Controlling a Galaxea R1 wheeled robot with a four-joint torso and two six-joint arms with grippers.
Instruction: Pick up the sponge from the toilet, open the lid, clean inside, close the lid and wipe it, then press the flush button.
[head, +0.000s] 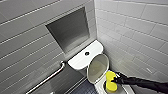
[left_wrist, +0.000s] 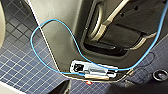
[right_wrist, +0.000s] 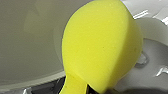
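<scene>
Right pincer (head: 115, 80): closed on the sponge at the end of the black right arm, which came in from the right side of the head view. The grip was narrow, and the soft block was squeezed thin where it was held.
Sponge (head: 110, 84): bright yellow, held upright over the open bowl, just in front of the raised lid. In the right wrist view the sponge (right_wrist: 100, 47) bulged wide above the pinched end.
Contact with the bowl: could not be told.
Lid (head: 98, 67): up, tilted back toward the tank, its pale inner face turned to the sponge.
Toilet (head: 82, 62): white and glossy, set in the corner where the two tiled walls met. The tank stood behind the lid, and the bowl rim was partly hidden under the sponge and arm.
Flush button (head: 87, 53): a small dark round fitting in the middle of the tank top, well apart from the pincer.
Wall niche (head: 68, 28): a grey recess in the wall above the tank.
Grab bar (head: 47, 80): a metal rail on the left wall, beside the toilet.
Floor (left_wrist: 20, 65): small dark blue tiles.
Blue cable (left_wrist: 50, 25): a thin loop lying across the robot's own pale body.
</scene>
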